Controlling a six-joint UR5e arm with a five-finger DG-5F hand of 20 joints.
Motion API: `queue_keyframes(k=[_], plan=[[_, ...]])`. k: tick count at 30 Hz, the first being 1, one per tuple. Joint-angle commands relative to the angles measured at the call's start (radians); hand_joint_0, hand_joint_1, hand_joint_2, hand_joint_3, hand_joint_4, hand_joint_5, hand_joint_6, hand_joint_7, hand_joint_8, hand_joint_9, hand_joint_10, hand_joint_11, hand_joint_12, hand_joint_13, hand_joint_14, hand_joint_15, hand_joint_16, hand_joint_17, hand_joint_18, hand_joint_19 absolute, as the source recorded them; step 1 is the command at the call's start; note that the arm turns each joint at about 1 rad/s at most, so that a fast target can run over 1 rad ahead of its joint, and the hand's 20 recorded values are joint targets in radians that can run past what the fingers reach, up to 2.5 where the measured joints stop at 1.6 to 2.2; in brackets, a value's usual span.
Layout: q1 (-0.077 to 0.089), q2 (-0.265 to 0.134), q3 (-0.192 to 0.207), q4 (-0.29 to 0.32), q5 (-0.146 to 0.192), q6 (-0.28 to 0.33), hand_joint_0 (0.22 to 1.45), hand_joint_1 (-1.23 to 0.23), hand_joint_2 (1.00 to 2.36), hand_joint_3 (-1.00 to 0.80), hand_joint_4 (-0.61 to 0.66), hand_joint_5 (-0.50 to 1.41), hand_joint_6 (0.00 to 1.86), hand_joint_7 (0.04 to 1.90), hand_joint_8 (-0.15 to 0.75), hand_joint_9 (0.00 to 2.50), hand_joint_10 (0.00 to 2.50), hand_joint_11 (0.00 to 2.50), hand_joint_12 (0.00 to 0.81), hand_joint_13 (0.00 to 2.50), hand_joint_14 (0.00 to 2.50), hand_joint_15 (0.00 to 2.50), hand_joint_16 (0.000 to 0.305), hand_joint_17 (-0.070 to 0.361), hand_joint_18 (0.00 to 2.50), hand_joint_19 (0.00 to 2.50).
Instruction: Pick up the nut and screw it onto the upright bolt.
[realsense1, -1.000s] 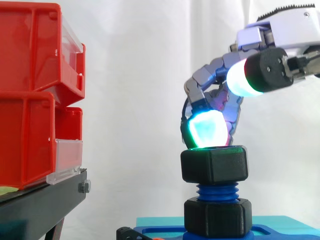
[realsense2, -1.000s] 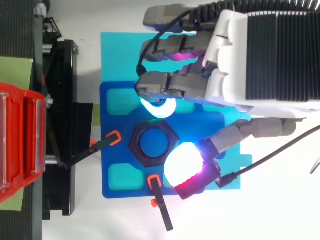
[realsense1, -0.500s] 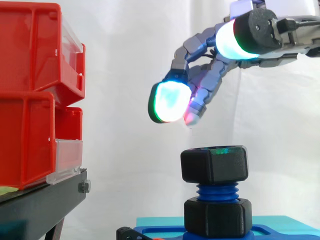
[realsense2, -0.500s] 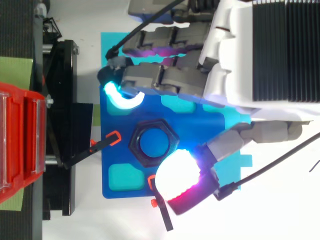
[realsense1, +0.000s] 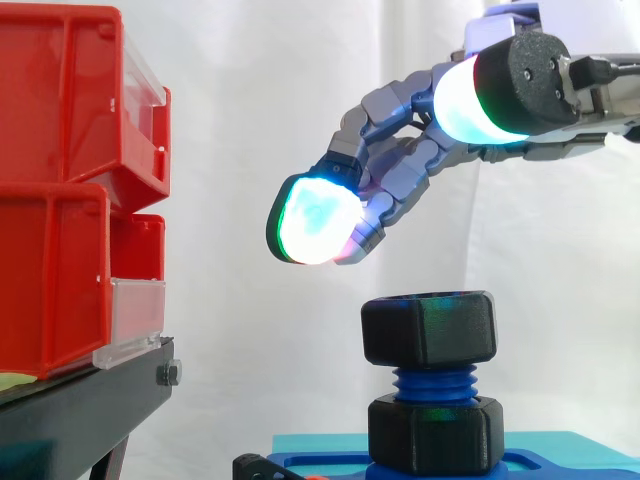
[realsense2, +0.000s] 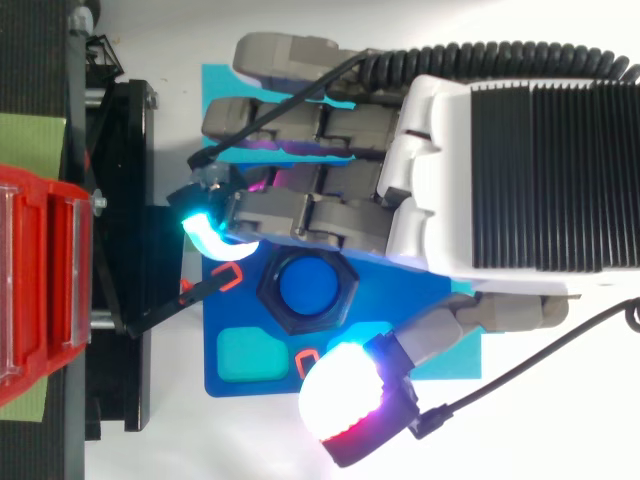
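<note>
Side view: a robot hand (realsense1: 405, 165) hovers above a black hexagonal nut (realsense1: 428, 328), clear of it, with white curtain showing between them. The hand is wide open and holds nothing. Its grey, jointed fingers reach out nearly straight toward 8 o'clock, ending in a thick pad (realsense1: 312, 222) that glows white and cyan. The thumb's pad (realsense1: 470, 100) glows white, high at 1 o'clock from the nut.

The nut sits on top of an upright blue bolt (realsense1: 432, 382). From the leading fingertip, the nut lies at about 5 o'clock. The bolt's long axis runs straight up and down, from 6 to 12 o'clock.

In the top view, the nut's matte black ring (realsense2: 272, 308) surrounds the bolt's smooth, round blue end (realsense2: 307, 288). The fingers cross just beyond it at 12 o'clock and the thumb lies at 5 o'clock, so the nut sits in the gap between them.

A few coarse blue threads show between the nut and a second black hexagon (realsense1: 435, 432) at the bolt's foot. The nut looks only partly screwed down.

The bolt stands on a glossy blue plate (realsense2: 270, 385). Red plastic bins (realsense1: 60, 180) on a black stand (realsense1: 90, 410) fill the 9 o'clock side.

The next move probably needs a straight descent, with the fingers and thumb closing on the nut's flat sides.
</note>
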Motion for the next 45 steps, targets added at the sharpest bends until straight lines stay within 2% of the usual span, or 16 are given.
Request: queue_keyframes(k=[1, 25, 28, 30, 31, 34, 38, 45], plan=[[0.002, 0.0, -0.012, 0.024, 0.001, 0.006, 0.5, -0.18, 1.0, -0.5, 0.19, -0.09, 0.5, 0.81, 0.231, 0.62, 0.0, 0.0, 0.31, 0.31, 0.0, 0.0, 0.032, 0.073, 0.0, 0.0], [0.003, 0.0, -0.013, -0.024, 0.003, 0.005, 0.52, -0.22, 1.0, -0.5, 0.26, -0.04, 0.5, 1.03, 0.248, 0.72, 0.0, 0.0, 0.286, 0.43, 0.0, 0.0, 0.027, 0.06, 0.06, 0.0], [0.005, 0.0, -0.013, -0.028, 0.003, 0.003, 0.52, -0.22, 1.0, -0.5, 0.25, -0.03, 0.5, 1.07, 0.25, 0.74, 0.0, 0.0, 0.282, 0.44, 0.0, 0.0, 0.026, 0.059, 0.07, 0.0], [0.005, 0.0, -0.013, -0.035, 0.003, 0.003, 0.52, -0.23, 1.0, -0.5, 0.23, -0.02, 0.51, 1.15, 0.252, 0.77, 0.0, 0.0, 0.279, 0.45, 0.0, 0.0, 0.026, 0.058, 0.08, 0.0], [0.005, 0.0, -0.013, -0.038, 0.003, 0.003, 0.52, -0.23, 1.0, -0.5, 0.2, -0.01, 0.51, 1.26, 0.253, 0.79, 0.0, 0.0, 0.278, 0.45, 0.0, 0.0, 0.026, 0.058, 0.08, 0.0], [0.005, 0.0, -0.019, -0.038, 0.003, 0.006, 0.53, -0.24, 1.0, -0.5, 0.16, 0.0, 0.51, 1.34, 0.254, 0.83, 0.0, 0.0, 0.276, 0.48, 0.0, 0.0, 0.024, 0.055, 0.1, 0.0], [0.005, 0.0, -0.019, -0.041, 0.003, 0.005, 0.53, -0.26, 1.0, -0.5, 0.12, 0.02, 0.5, 1.39, 0.254, 0.92, 0.0, 0.0, 0.261, 0.54, 0.0, 0.0, 0.022, 0.049, 0.16, 0.0], [-0.001, 0.0, -0.019, -0.041, 0.003, 0.006, 0.54, -0.28, 1.0, -0.5, 0.13, 0.05, 0.5, 1.45, 0.258, 1.05, 0.0, 0.0, 0.236, 0.64, 0.0, 0.0, 0.018, 0.041, 0.25, 0.0]])
